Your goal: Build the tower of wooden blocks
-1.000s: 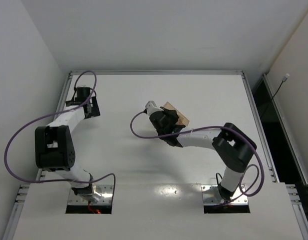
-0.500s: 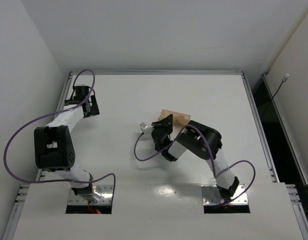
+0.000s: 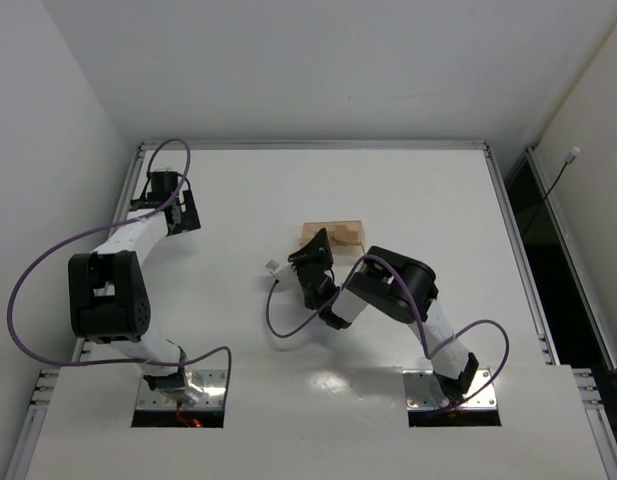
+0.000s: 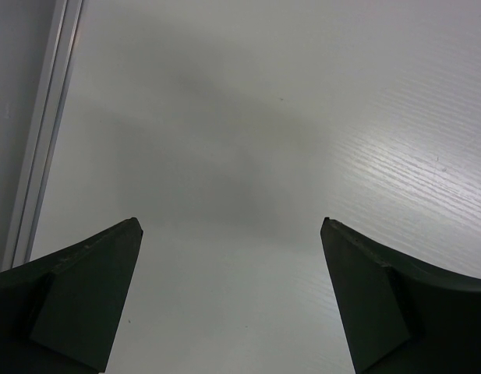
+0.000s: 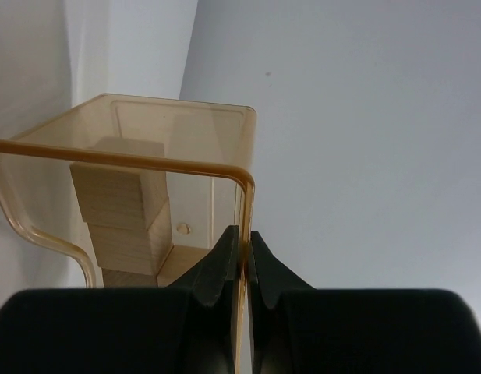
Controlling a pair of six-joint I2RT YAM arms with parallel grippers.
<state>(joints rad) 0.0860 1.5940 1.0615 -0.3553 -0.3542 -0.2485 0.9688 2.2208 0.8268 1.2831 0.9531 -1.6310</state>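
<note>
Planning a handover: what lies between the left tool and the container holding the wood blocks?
Only bare white table, seen in the top view; the left tool hangs open, well apart from the container.

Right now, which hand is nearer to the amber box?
Right: the right hand grips the amber box by its wall; the left hand hangs far to its left.

wood blocks in a bin — seemingly stacked — right claw on its wall.

A clear amber bin had one wall inside the right gripper, against the white worktop.
</note>
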